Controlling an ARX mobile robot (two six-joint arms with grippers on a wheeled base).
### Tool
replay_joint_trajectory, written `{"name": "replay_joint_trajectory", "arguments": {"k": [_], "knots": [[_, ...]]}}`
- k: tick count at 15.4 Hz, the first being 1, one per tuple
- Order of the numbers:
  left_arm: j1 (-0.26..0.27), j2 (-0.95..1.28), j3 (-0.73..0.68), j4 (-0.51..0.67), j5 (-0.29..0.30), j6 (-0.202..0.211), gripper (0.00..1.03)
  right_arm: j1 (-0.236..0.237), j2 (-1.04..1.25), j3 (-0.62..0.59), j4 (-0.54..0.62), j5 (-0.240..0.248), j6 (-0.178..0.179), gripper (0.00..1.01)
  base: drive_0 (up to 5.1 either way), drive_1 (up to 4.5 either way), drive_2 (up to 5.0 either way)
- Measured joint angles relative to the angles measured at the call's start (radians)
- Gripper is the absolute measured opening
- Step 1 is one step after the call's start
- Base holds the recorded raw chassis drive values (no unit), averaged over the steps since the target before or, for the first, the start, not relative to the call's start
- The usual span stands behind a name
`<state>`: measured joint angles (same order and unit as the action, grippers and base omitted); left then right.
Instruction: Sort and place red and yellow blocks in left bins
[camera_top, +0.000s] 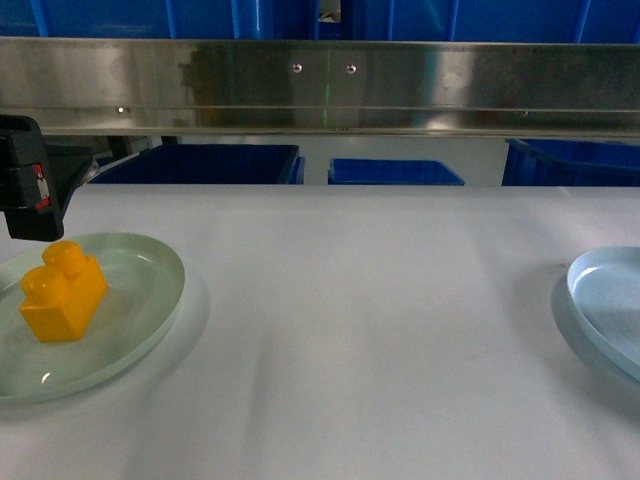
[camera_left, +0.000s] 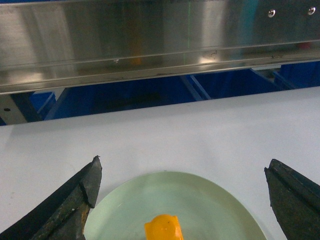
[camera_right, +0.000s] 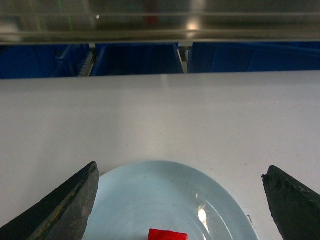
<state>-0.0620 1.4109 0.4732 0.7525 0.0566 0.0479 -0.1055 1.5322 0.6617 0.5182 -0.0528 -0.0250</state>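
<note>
nearest, on the left of the head view, a yellow block (camera_top: 62, 293) with two round studs lies on a pale green plate (camera_top: 150, 320) that rests on the white table (camera_top: 360, 330). seen from the left wrist camera, the left gripper (camera_left: 182, 200) hangs above this plate with its dark fingers (camera_left: 82, 192) spread wide apart, holding nothing, and the block's top shows at the lower edge between them. over on the right, the right gripper (camera_right: 180, 200) is likewise wide apart and holds nothing, above a pale blue plate (camera_right: 150, 200); a small red block (camera_right: 167, 234) peeks in at the bottom edge of that view, on the plate. beyond the table's far edge stand the blue bins (camera_top: 215, 163), dark and deep, under a long steel rail (camera_top: 320, 85).
</note>
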Motion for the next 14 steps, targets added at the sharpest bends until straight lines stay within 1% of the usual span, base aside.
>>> {"name": "replay_joint_trajectory", "arguments": {"k": [1, 3, 6, 9, 14], "knots": [[0.000, 0.000, 0.000, 0.000, 0.000, 0.000, 0.98, -0.002, 0.033, 0.002, 0.006, 0.001, -0.002, 0.98, 0.0, 0.00, 0.0], [0.000, 0.000, 0.000, 0.000, 0.000, 0.000, 0.98, -0.022, 0.113, 0.002, 0.013, -0.001, 0.000, 0.98, 0.0, 0.00, 0.0], [0.000, 0.000, 0.000, 0.000, 0.000, 0.000, 0.98, -0.047, 0.182, 0.003, 0.063, -0.004, 0.009, 0.98, 0.0, 0.00, 0.0], [0.000, 0.000, 0.000, 0.000, 0.000, -0.002, 0.98, -0.044, 0.200, 0.004, 0.064, -0.011, 0.009, 0.98, 0.0, 0.00, 0.0], [0.000, 0.000, 0.000, 0.000, 0.000, -0.008, 0.98, -0.010, 0.236, -0.004, 0.066, 0.004, 0.005, 0.98, 0.0, 0.00, 0.0]]}}
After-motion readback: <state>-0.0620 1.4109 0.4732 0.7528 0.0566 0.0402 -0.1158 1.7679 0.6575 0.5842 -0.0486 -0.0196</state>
